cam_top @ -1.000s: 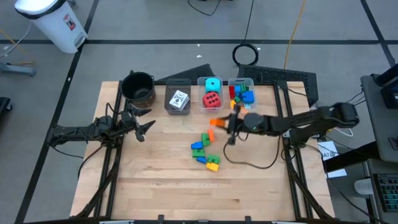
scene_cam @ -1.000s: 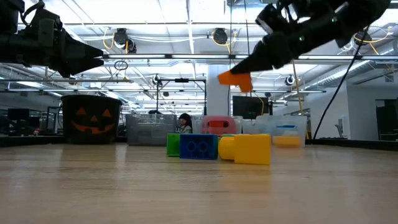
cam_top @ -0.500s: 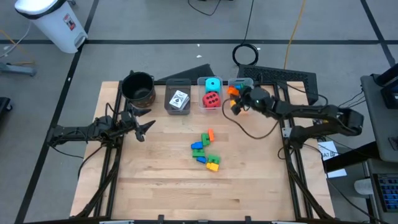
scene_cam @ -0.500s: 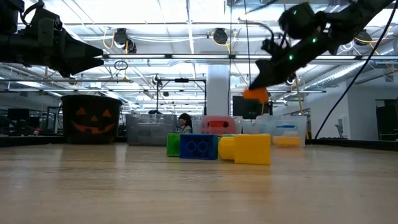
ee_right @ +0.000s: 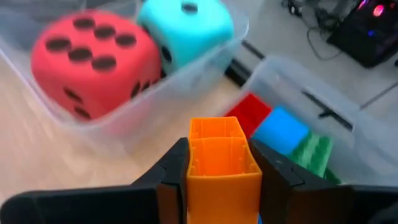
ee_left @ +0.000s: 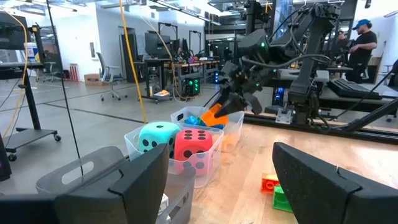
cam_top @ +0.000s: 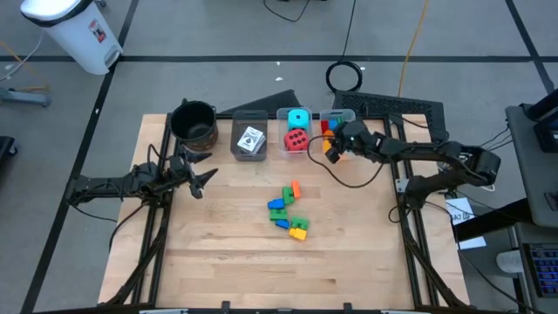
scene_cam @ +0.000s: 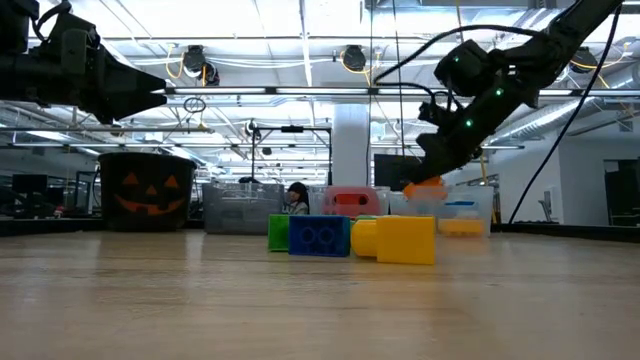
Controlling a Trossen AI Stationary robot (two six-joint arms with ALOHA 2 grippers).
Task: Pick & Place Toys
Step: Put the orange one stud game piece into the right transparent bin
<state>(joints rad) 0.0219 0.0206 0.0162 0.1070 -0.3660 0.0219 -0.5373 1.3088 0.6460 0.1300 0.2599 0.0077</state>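
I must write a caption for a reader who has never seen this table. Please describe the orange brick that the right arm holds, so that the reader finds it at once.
Along the table's far edge stands a row of containers, ending on the right with the clear bin of bricks. At that bin's near edge the right gripper is shut on the orange brick, held above the wood. The other orange brick lies on the table in the loose brick cluster.

The brick (ee_right: 224, 163) between the dark fingers (ee_right: 171, 171) of the right gripper (cam_top: 335, 145) is orange. In one clear bin (ee_right: 124, 134) lie a red cube (ee_right: 93, 65) with black dots and a cyan cube (ee_right: 186, 28) with black dots. The next clear bin (ee_right: 323, 99) has red, blue and green bricks (ee_right: 283, 134). On the light wooden table (cam_top: 227, 253) the loose bricks (cam_top: 288, 209) are orange, green, blue and yellow. The round pot (scene_cam: 150, 190) is black with an orange pumpkin face.
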